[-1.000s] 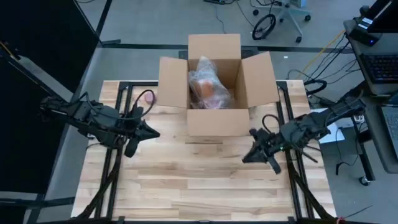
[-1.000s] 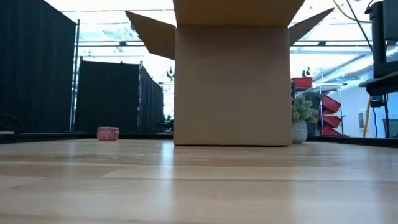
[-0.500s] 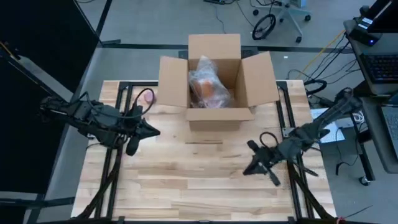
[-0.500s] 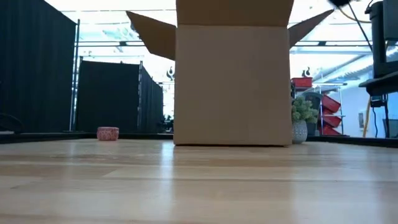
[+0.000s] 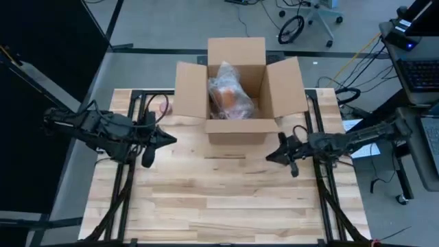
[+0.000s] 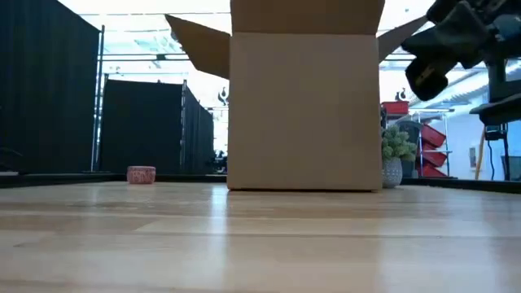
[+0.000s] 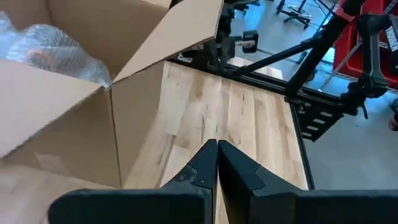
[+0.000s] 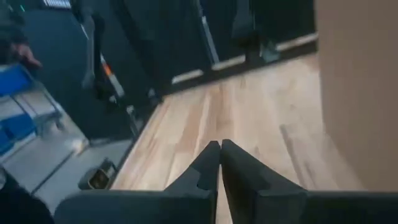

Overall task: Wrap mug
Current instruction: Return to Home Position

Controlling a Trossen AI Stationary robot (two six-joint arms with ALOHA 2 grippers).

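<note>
Cardboard box [image 5: 240, 130] sits open at desk [image 5: 206, 199] rear w/ bubble-wrapped orange mug [image 5: 232, 101] inside. Left gripper [image 5: 170, 139] hovers left of box, fingers together; right gripper [image 5: 271, 156] near box's front-right corner, fingers together too.

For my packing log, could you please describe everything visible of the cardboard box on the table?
The plain brown cardboard box stands upright at the far middle of the light wooden table, its four flaps open. Inside lies clear bubble wrap with something orange showing through. The left gripper and right gripper sit apart from it, either side, fingers shut.
</note>
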